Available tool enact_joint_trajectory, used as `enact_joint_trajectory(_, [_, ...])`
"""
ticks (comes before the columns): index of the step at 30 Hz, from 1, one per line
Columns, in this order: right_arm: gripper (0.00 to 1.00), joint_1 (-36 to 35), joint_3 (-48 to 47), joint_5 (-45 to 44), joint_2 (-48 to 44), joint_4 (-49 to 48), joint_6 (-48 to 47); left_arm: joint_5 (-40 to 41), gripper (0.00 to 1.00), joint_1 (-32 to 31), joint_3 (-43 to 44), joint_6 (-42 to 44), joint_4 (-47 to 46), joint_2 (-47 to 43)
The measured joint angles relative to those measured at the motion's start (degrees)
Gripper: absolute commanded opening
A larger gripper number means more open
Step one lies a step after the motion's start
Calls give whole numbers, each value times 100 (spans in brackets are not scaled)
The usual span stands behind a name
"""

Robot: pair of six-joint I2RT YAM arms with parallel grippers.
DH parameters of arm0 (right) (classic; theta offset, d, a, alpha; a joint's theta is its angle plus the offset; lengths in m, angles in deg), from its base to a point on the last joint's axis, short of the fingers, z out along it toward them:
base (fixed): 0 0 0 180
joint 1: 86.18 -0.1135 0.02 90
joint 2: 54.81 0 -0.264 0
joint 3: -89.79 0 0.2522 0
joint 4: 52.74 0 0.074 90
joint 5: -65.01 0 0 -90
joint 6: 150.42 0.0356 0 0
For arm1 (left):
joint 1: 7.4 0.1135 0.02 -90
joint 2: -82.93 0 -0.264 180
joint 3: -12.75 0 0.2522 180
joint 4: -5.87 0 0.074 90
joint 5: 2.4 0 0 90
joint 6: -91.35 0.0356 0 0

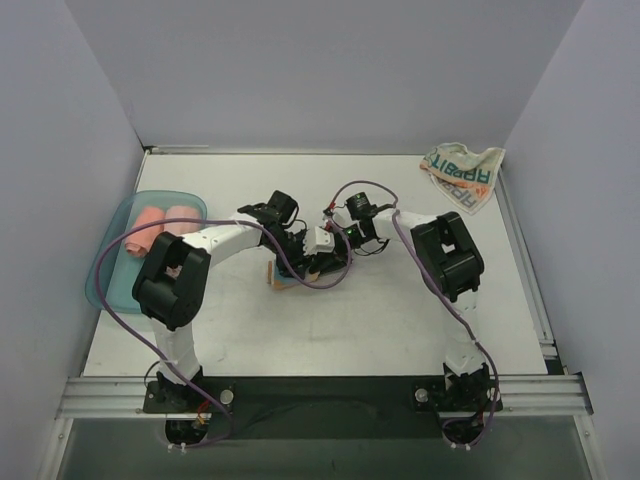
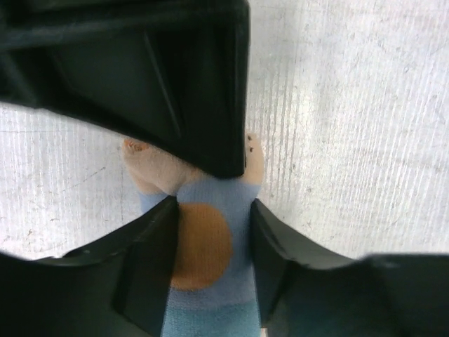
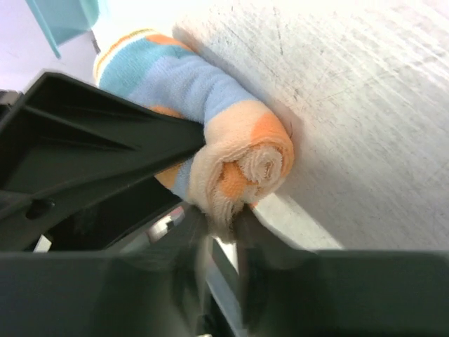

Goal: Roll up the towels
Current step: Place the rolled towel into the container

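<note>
The striped towel point(image 1: 281, 278) lies rolled into a tight tube at the table's middle. In the left wrist view it shows blue bands and an orange dot point(image 2: 203, 246). My left gripper point(image 1: 303, 258) point(image 2: 212, 207) is half open around it, a finger on each side of the roll. In the right wrist view the roll point(image 3: 182, 84) shows its spiral end. My right gripper point(image 1: 335, 250) point(image 3: 224, 221) is shut on the loose edge under that end. The whitish RABBIT towel point(image 1: 462, 170) lies crumpled at the far right corner. Two pink rolls point(image 1: 150, 228) lie in the teal tray.
The shallow teal tray point(image 1: 108, 272) sits at the table's left edge, and a corner of it shows in the right wrist view point(image 3: 63, 17). Lilac walls close in the left, back and right sides. Both arms' cables loop over the table's middle.
</note>
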Motion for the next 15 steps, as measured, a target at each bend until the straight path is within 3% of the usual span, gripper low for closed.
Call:
enact_joint_trajectory(4, [0, -44, -31, -94, 0, 90, 4, 26, 66, -17, -81, 96, 11, -9])
enact_joint_trajectory(10, [0, -31, -33, -94, -2, 105, 50, 227, 67, -98, -278, 232, -127, -114])
enact_joint_trajectory(13, [0, 4, -37, -81, -2, 101, 101, 400, 60, -146, -393, 295, -293, -153])
enact_joint_trajectory(15, [0, 22, -37, -59, -2, 96, 140, 518, 50, -195, -446, 330, -402, -170])
